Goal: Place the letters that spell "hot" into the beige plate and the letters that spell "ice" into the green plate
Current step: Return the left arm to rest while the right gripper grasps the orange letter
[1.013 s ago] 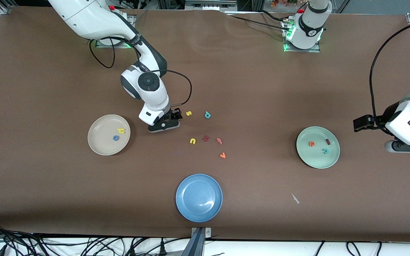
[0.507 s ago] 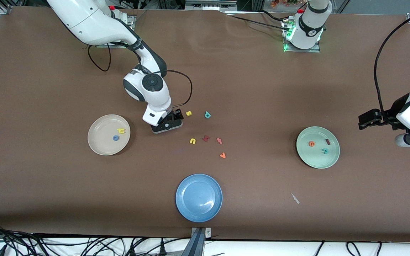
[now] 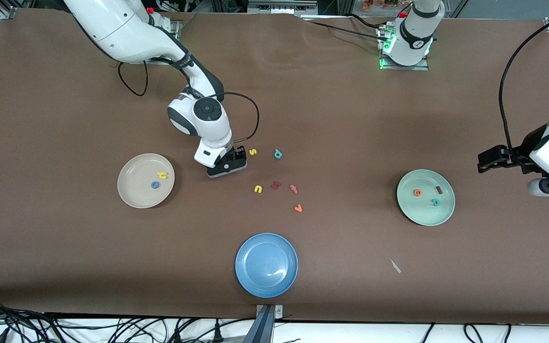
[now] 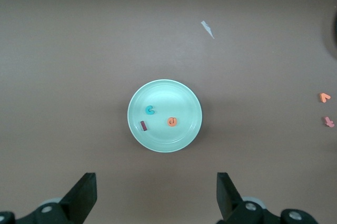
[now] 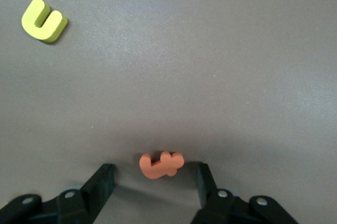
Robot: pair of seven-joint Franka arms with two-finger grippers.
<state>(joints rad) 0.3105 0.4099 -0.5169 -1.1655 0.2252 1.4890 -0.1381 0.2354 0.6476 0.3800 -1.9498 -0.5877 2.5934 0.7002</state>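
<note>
Green plate (image 3: pixel 408 209), toward the left arm's end of the table: holds the orange e (image 3: pixel 417 193), the teal c (image 3: pixel 435 202) and the dark red i (image 3: pixel 439 190). All three lie flat inside the rim and apart from one another. By my reading, "ice" is complete.

Beige plate (image 3: pixel 131 195), toward the right arm's end: holds the yellow h (image 3: pixel 162 176) and the blue o (image 3: pixel 155 185), just beside each other. "hot" lacks only its t.

Orange t (image 5: pixel 160 165): lies flat on the brown table (image 3: pixel 65 119), outside any plate. In the right wrist view it sits between the two fingers of the right gripper (image 5: pixel 156 182). The jaws stand partly open, a gap showing on each side of the letter, so nothing is gripped yet. In the front view the gripper is down at the table between the beige plate and the loose letters, and hides the t.

Left gripper (image 4: pixel 157 195): waits above the table near the green plate, jaws wide, empty.

Loose letters, none needed: yellow s (image 3: pixel 252 152), teal p (image 3: pixel 278 154), yellow u (image 3: pixel 258 189), a dark red letter (image 3: pixel 276 185), a pinkish-red t-like letter (image 3: pixel 294 188), orange v (image 3: pixel 298 207). Blue plate (image 3: pixel 255 281) is bare.

Remaining, as I judge it: close on the orange t, carry it over the beige plate, release. Five of six letters are placed.
</note>
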